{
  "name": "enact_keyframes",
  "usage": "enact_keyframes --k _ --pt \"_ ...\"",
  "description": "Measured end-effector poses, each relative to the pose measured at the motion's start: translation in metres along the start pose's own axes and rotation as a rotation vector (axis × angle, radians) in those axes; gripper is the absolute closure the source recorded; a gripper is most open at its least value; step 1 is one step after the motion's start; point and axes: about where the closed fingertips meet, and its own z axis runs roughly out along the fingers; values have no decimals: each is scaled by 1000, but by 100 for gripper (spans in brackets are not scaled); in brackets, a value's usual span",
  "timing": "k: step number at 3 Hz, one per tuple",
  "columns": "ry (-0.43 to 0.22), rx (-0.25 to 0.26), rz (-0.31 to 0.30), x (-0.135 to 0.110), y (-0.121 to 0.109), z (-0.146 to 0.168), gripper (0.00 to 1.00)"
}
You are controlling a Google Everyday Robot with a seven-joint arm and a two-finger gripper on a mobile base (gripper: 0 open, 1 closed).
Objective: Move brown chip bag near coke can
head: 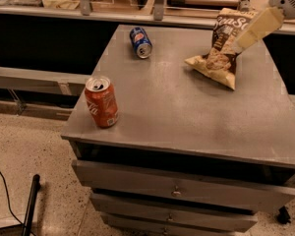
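The brown chip bag (pixel 220 50) stands slumped on the far right of the grey cabinet top (pixel 187 112), its white lettering facing me. The coke can (pixel 102 102) stands upright near the cabinet's front left corner, far from the bag. My gripper (pixel 242 41) reaches down from the upper right, and its cream tip overlaps the bag's upper right edge. I cannot tell whether it touches the bag.
A blue Pepsi can (pixel 140 42) lies on its side at the back left of the top. The cabinet has drawers (pixel 177 193) in front. A counter with railings (pixel 137 14) runs behind. A black pole (pixel 30 205) and a cable are on the floor at the left.
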Motion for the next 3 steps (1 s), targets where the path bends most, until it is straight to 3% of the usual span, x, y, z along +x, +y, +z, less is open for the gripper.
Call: enact_keyframes --k 1,2,3 --pt "-119 -36 90 2 -3 25 0" --pt "-243 -48 98 -8 -4 45 0" --pt "-252 -46 96 -12 -5 47 0"
